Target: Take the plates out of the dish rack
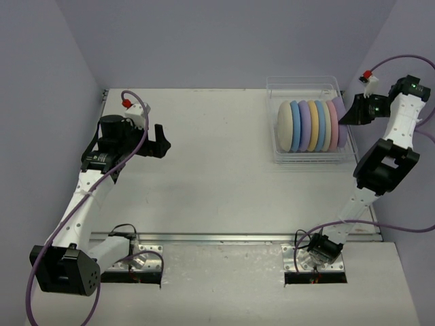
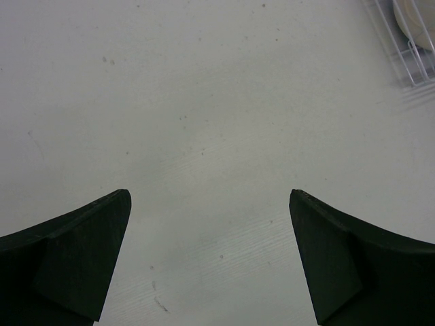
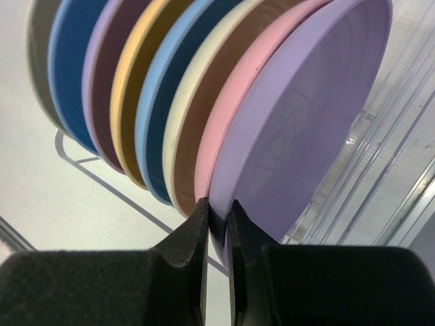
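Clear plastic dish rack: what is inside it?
Eight round matte pastel plates stand on edge in a row. From above only the end cream plate's face shows; the rest show rims. The rack floor beneath is covered.

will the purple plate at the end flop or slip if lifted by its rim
Probably stiff: the purple plate holds a clean round shape on edge. Its matte face should grip fairly, but the right gripper pinches only a sliver of rim, so it may swing. Set on edge, it could roll.
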You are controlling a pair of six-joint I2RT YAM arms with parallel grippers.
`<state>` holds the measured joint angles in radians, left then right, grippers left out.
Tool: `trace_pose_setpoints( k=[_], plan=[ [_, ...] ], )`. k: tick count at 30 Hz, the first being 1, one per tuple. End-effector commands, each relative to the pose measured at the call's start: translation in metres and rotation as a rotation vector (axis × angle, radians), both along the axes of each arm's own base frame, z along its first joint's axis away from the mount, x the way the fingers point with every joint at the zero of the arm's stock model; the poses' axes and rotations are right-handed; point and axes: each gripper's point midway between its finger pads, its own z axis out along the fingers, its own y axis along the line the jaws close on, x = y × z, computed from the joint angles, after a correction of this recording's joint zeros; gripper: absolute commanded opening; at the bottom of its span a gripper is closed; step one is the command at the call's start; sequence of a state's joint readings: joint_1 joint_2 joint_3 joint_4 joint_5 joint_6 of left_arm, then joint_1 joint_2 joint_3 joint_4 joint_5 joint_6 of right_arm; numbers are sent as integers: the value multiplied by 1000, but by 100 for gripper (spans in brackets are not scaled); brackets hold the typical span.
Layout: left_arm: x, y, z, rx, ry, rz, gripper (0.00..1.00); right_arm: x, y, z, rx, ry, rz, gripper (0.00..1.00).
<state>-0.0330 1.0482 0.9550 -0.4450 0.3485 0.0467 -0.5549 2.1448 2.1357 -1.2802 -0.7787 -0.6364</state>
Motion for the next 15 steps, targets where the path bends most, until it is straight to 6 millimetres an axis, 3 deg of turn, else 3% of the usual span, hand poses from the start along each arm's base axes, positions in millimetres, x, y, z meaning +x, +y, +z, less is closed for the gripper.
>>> trace_pose_setpoints(
  k=[1, 7, 15],
  plan=[
    [10, 0, 18, -8, -66, 2, 100, 1, 14, 55, 46, -136, 31, 0],
    [9, 2, 17, -6, -66, 7, 100, -4, 27, 86, 88, -195, 31, 0],
    [10, 4, 18, -2, -66, 21, 100, -10, 23, 130, -33, -313, -2, 0]
  ],
)
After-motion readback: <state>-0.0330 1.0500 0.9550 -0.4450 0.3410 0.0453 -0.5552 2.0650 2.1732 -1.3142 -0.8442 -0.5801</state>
